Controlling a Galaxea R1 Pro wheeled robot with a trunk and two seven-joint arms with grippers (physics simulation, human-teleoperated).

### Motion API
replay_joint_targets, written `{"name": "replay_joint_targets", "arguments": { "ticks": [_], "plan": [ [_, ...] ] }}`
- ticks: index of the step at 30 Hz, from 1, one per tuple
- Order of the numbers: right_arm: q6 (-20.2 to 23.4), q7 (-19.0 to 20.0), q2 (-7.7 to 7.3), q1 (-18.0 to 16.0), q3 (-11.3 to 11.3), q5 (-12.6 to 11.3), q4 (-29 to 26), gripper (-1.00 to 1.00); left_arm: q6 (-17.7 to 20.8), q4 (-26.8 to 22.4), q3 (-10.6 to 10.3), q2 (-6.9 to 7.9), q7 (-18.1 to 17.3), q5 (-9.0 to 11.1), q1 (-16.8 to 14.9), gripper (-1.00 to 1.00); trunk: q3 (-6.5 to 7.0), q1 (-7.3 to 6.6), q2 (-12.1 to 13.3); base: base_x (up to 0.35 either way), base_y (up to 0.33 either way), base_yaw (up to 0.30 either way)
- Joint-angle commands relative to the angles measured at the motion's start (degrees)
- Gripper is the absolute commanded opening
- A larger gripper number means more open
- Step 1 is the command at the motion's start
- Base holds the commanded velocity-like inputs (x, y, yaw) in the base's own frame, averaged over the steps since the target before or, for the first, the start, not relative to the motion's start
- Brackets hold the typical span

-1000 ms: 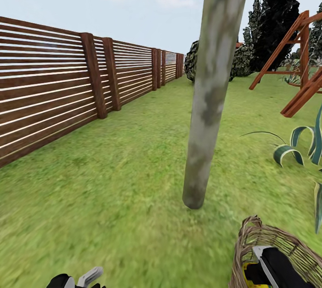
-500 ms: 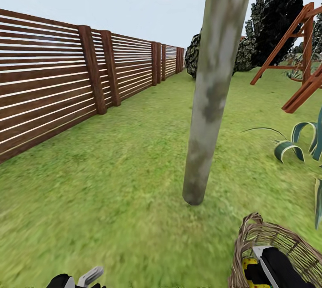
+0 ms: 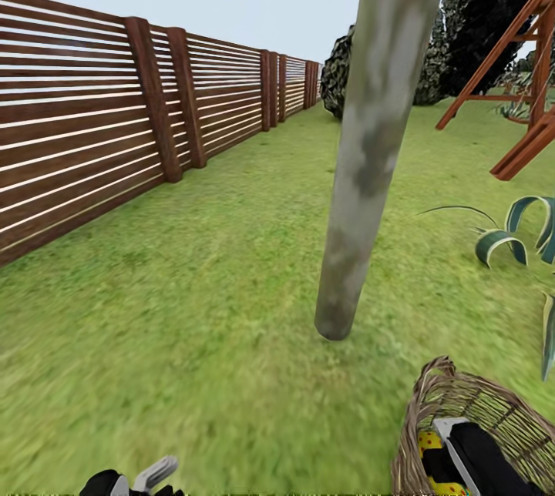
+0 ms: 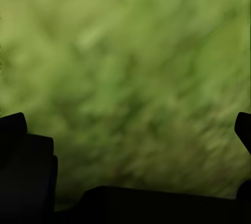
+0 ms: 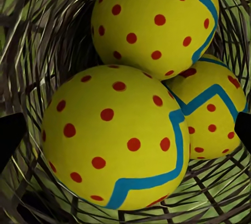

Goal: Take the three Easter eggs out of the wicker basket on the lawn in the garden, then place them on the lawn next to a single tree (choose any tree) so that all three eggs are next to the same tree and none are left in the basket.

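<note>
The wicker basket [image 3: 493, 411] sits on the lawn [image 3: 193, 326] at the lower right, a short way in front of the tree [image 3: 362, 172] with its bare grey-green trunk. My right arm [image 3: 474, 457] reaches down into the basket, and a strip of yellow egg [image 3: 426, 446] shows beside it. In the right wrist view the three Easter eggs [image 5: 115, 135] [image 5: 154, 20] [image 5: 214, 114] lie packed together on the woven bottom. My right gripper [image 5: 125, 130] hangs open just above them, a fingertip at each side. My left gripper [image 4: 128, 130] is open over bare grass; it shows low in the head view [image 3: 146, 477].
A brown slat fence [image 3: 92, 126] runs along the left. A wooden swing frame [image 3: 516, 72] and a spiky striped plant [image 3: 516, 234] stand at the right. Dark columnar trees [image 3: 493, 11] and a round bush [image 3: 337, 84] close the far end.
The whole picture has slid slightly upward, so the camera has moved. Tree and basket keep their places relative to each other. Both arms look unmoved.
</note>
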Motion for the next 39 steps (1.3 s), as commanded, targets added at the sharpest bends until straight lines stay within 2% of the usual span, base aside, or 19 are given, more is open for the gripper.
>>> {"name": "replay_joint_targets", "arguments": {
  "ticks": [1,7,31,39],
  "plan": [
    [0.2,0.3,-0.01,0.0,0.0,0.2,-0.2,1.00,0.3,-0.1,0.2,0.01,-0.3,-0.2,0.0,1.00,-0.28,0.01,0.0,0.000,0.000,0.000],
    [0.3,0.3,0.08,0.0,0.0,0.2,-0.3,1.00,0.5,-0.3,0.3,0.42,-0.5,-0.1,0.0,1.00,-1.61,0.17,-0.1,0.000,0.000,0.000],
    [0.2,0.2,0.15,0.0,0.1,0.7,0.4,1.00,0.4,-0.1,0.2,0.06,-0.2,-0.2,0.0,1.00,-1.61,0.17,-0.1,0.000,0.000,0.000],
    [0.3,0.2,0.23,0.0,0.1,0.9,0.4,1.00,0.4,0.0,0.1,0.10,-0.3,-0.2,0.0,1.00,-3.38,0.37,-0.2,0.000,0.000,0.000]
  ]
}}
